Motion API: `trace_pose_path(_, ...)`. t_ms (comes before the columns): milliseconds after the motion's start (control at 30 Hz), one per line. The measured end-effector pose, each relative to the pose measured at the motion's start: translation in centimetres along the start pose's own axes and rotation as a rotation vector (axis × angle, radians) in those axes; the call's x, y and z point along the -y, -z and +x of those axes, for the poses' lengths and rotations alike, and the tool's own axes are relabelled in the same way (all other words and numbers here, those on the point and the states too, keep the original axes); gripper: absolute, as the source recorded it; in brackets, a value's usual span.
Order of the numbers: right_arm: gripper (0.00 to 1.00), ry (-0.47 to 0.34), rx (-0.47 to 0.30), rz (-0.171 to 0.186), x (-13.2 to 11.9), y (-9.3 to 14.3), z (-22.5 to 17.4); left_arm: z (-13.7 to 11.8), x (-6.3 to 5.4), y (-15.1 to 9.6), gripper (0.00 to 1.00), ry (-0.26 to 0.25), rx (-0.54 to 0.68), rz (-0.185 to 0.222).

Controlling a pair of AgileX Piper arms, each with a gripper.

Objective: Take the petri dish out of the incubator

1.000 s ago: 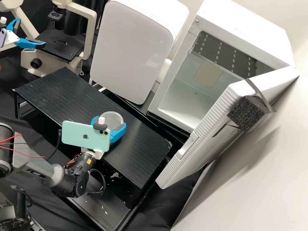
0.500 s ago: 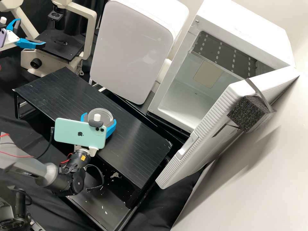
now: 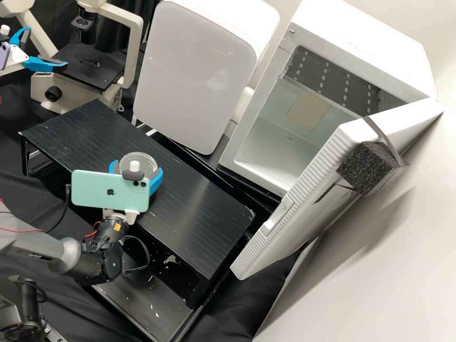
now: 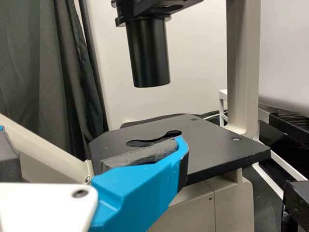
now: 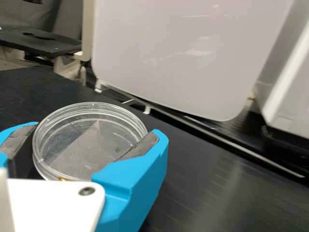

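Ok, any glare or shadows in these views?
High view: soft shadow on the wall beside the incubator door; right wrist view: pale reflections on the white cabinet, a light streak across the black stand, glints on the petri dish; left wrist view: no strong glare on the microscope stage.

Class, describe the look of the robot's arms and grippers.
The right arm is grey with black joints, a red wire, a black cable and a yellow label. Its white gripper has bright blue fingers with dark grey pads and a mint-green phone. The left gripper, also white and blue, has a purple phone.
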Motion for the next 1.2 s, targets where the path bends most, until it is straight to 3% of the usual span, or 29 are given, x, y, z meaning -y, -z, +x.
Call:
trace_pose_path(233, 0.0, 0.056, -0.036, 0.05, 0.8, -0.8, 1.4, 0.0, 0.0, 0.0, 1.0, 0.0, 0.0, 0.0)
trace_pose_path(567, 0.0, 0.049, -0.064, 0.042, 0.6, -1.7, 2.1, 0.0, 0.0, 0.0, 1.0, 0.0, 0.0, 0.0)
trace_pose_path(600, 1.0, 0.044, -0.061, 0.04, 0.4, -1.8, 2.1, 0.0, 0.0, 0.0, 1.0, 0.0, 0.0, 0.0)
trace_pose_path(1200, 1.0, 0.014, -0.023, 0.011, -0.2, -2.3, 1.5, 0.0, 0.0, 0.0, 1.0, 0.0, 0.0, 0.0)
